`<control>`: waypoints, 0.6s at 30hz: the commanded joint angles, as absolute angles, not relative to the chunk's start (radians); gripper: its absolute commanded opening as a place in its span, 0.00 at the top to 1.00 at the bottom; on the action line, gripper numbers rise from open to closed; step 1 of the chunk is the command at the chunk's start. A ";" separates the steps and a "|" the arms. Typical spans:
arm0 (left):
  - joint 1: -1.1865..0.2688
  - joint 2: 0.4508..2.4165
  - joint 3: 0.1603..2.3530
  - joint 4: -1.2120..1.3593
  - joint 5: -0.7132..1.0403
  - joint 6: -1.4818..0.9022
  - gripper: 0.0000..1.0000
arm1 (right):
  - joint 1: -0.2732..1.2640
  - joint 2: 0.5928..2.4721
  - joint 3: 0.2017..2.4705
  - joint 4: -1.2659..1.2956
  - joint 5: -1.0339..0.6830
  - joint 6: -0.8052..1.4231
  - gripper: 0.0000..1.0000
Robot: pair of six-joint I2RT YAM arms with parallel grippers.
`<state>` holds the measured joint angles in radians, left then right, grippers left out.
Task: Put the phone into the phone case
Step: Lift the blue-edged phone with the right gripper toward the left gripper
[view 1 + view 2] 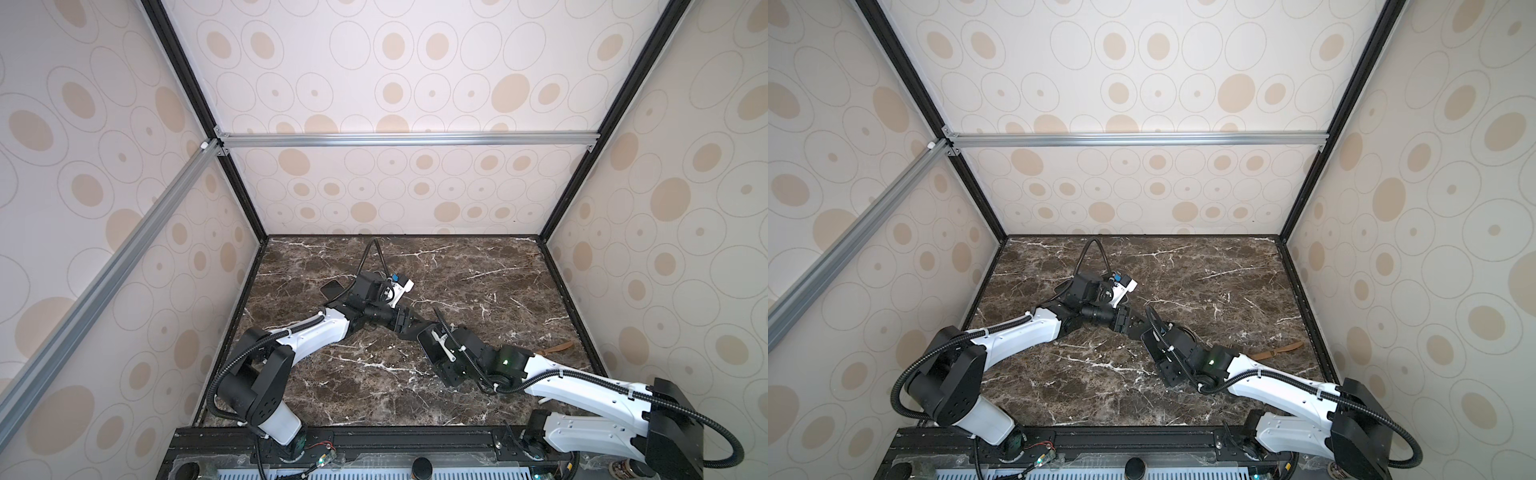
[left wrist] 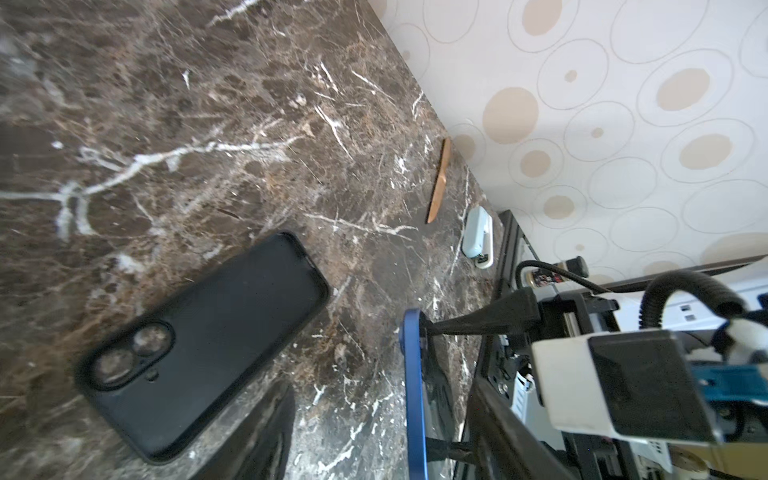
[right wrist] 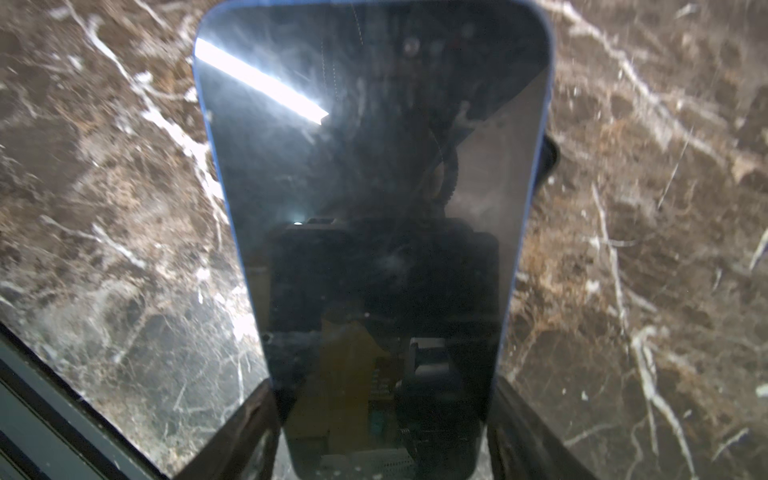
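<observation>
**Phone.** The phone [image 3: 374,208] is held clear of the case, with its dark screen facing the right wrist camera and the table [image 3: 104,187] visible behind it. In the left wrist view it appears edge-on as a blue band [image 2: 413,395], just beside the case and apart from it. Whether any part of it touches the table cannot be determined.

**Right gripper.** The right gripper [image 3: 384,432] pinches the phone across its width at one end, with one finger on each long edge.

**Left gripper.** The left gripper [image 2: 380,399] is spread. The phone stands between its fingers [image 2: 257,436], nearer the finger on the side away from the case. Contact with that finger cannot be determined, and a clear gap separates the phone from the other.

**Case.** The black case [image 2: 199,353] lies flat on the table, empty, with two round lens cut-outs at one end. In both top views the grippers meet near the table's middle, and the case cannot be picked out there with certainty.

**Other items.** A brown strap [image 1: 555,347] lies near the right wall. A small white device [image 2: 478,239] rests by the table's edge.
</observation>
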<state>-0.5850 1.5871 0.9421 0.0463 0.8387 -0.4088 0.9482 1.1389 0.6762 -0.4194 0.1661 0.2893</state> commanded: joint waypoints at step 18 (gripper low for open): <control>-0.602 1.620 1.029 -0.067 0.951 -0.390 1.00 | 0.957 1.198 0.784 -0.329 0.191 0.202 0.50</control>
<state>-0.5980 1.6176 1.0023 -0.0639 0.9379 -0.4206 0.9489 1.2106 0.7399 -0.3595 0.1772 0.2153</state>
